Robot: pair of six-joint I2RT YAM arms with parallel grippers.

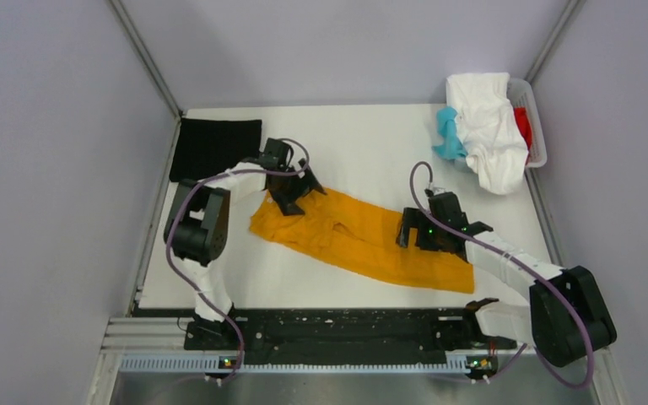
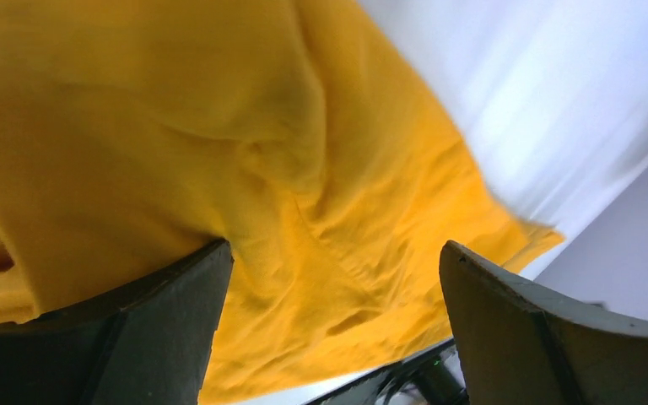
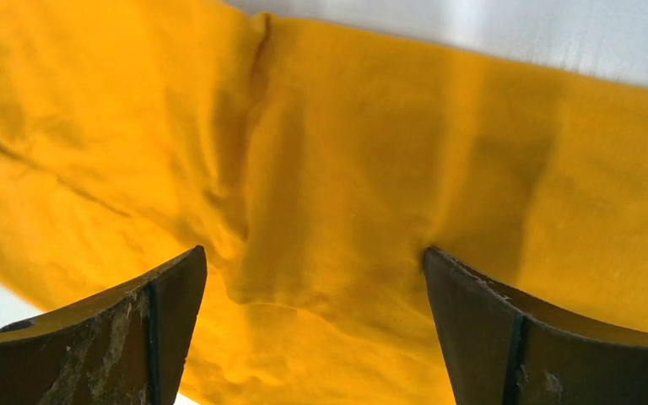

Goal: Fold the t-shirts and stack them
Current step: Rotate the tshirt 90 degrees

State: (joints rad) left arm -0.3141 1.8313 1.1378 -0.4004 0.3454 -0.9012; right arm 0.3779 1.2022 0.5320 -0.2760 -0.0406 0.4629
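The mustard-orange t-shirt (image 1: 354, 236) lies folded into a long strip slanting across the white table. My left gripper (image 1: 291, 198) is open over its upper left end; the orange cloth (image 2: 287, 152) fills the left wrist view between the spread fingers (image 2: 160, 321). My right gripper (image 1: 413, 234) is open over the strip's right part; the orange cloth (image 3: 346, 186) lies under its spread fingers (image 3: 489, 329). A folded black t-shirt (image 1: 215, 148) lies at the back left. White (image 1: 489, 126), teal (image 1: 449, 135) and red (image 1: 523, 126) t-shirts are heaped in a basket.
The white basket (image 1: 538, 126) stands at the back right corner against the wall. Grey walls enclose the table on three sides. The arms' black base rail (image 1: 337, 329) runs along the near edge.
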